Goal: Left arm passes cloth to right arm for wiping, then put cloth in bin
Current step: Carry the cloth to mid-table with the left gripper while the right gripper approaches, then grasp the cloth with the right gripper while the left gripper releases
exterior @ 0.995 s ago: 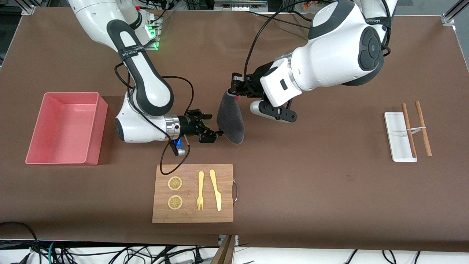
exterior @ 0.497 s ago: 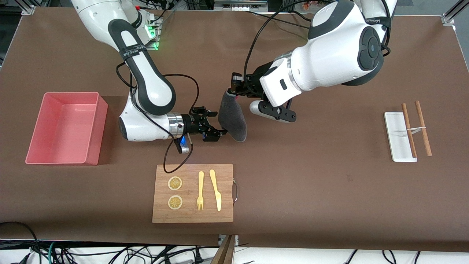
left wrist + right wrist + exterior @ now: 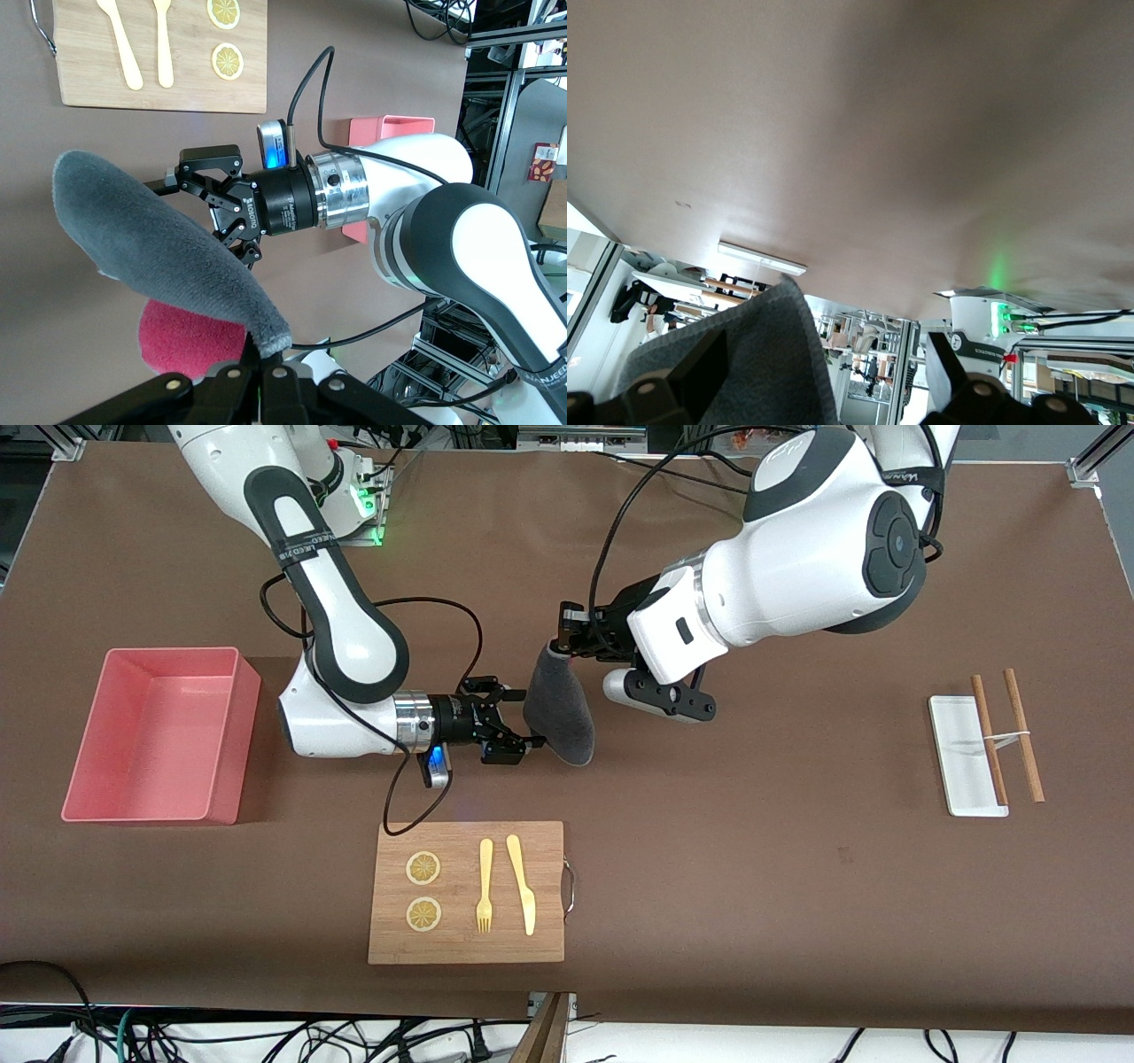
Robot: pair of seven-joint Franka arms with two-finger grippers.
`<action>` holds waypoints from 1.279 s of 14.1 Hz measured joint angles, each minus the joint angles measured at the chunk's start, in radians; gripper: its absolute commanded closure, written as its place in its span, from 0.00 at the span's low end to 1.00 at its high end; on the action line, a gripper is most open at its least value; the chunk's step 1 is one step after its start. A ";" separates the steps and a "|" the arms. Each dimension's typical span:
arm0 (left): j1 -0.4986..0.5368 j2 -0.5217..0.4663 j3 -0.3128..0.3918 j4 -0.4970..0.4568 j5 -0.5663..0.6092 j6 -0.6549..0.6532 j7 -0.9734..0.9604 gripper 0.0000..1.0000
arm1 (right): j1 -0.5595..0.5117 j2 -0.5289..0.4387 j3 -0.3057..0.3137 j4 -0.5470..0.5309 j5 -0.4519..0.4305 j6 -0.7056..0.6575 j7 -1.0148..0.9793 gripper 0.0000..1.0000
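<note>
Cloth (image 3: 558, 708) hangs above the surface, pinched at its top corner by the left pincer (image 3: 567, 640), clenched on it. Right pincer (image 3: 523, 733), fingers (image 3: 700, 372) spread wide, sits at the cloth's lower edge, one finger overlapping the fabric. Bin (image 3: 89, 779) stands toward the right arm's end.
</note>
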 measured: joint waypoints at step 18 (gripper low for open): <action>-0.009 0.003 0.000 0.000 0.000 0.007 0.000 1.00 | 0.032 0.000 0.006 -0.008 0.014 0.041 -0.016 1.00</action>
